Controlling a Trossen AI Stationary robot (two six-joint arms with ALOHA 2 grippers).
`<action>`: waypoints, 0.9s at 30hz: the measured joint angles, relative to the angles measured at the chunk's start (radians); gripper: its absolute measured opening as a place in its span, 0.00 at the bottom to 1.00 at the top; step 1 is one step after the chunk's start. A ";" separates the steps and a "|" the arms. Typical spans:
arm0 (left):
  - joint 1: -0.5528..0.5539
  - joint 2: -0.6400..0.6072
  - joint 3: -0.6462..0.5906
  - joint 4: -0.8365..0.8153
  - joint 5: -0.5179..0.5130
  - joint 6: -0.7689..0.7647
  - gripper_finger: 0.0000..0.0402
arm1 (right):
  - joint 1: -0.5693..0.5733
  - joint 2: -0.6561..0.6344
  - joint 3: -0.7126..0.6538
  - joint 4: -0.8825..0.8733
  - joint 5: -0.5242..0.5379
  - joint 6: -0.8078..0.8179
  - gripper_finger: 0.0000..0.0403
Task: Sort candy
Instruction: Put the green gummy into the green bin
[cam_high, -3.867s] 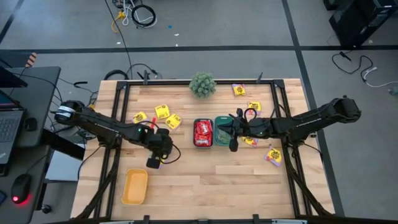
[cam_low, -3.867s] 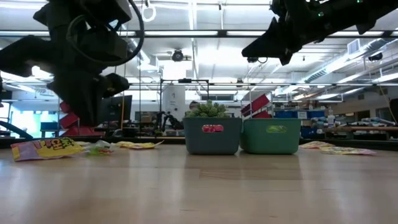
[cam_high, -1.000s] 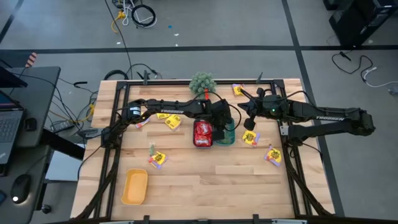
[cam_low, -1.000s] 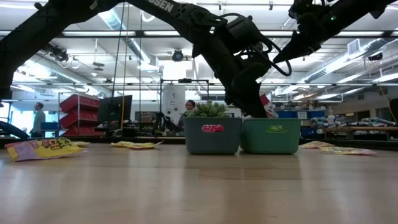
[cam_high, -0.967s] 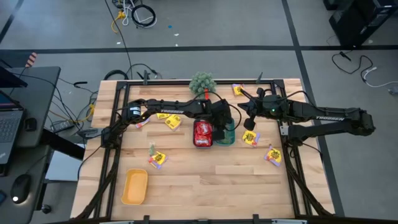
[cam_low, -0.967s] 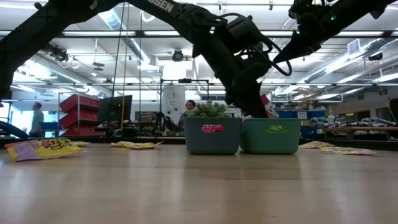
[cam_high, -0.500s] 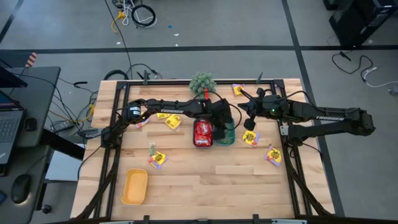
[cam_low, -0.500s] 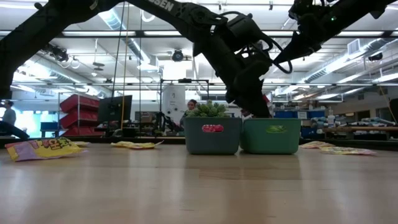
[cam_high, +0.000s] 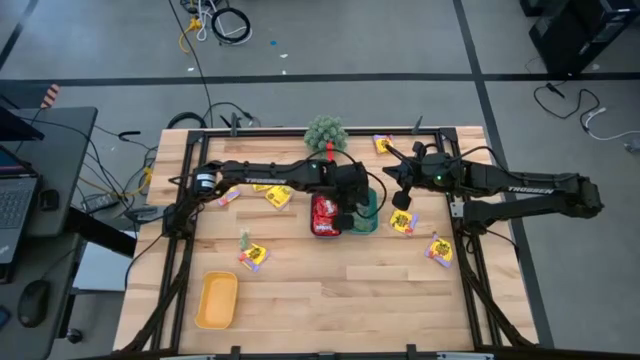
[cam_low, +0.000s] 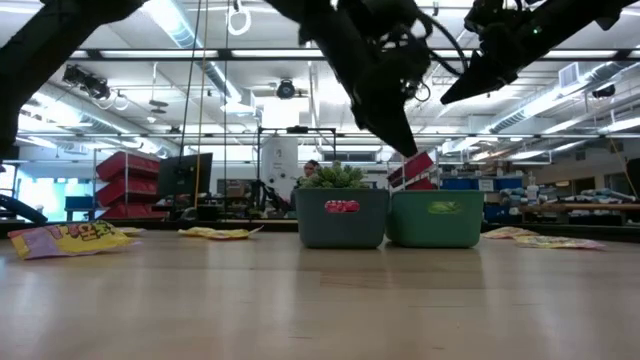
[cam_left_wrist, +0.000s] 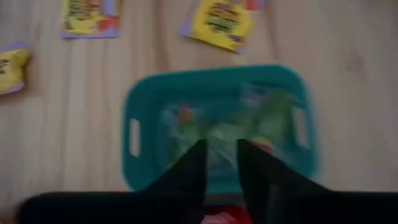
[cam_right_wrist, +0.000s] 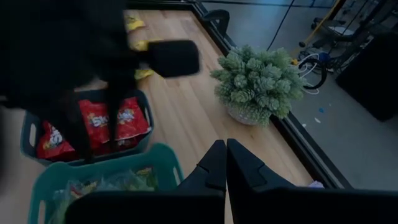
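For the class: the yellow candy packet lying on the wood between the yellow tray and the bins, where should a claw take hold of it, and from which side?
The yellow packet lies flat with a small green packet against its far-left side and bare table on the others, so come straight down from above and pinch across its narrower width, probably near the middle, where the wrapper bunches least.

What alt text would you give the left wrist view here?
The left gripper hangs over a teal tray of pale green candy, its two dark fingers slightly apart and empty. Yellow candy packets lie on the wooden table beyond.
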 joint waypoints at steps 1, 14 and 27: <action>-0.006 -0.007 0.000 -0.009 0.001 0.000 0.15 | 0.002 0.000 0.000 -0.001 0.000 0.000 0.00; -0.061 -0.101 -0.099 0.156 -0.067 -0.084 0.00 | 0.058 0.001 0.000 0.023 -0.013 0.015 0.00; -0.115 -0.332 -0.623 0.639 -0.099 -0.205 0.00 | 0.105 0.044 0.000 0.097 -0.014 0.032 0.00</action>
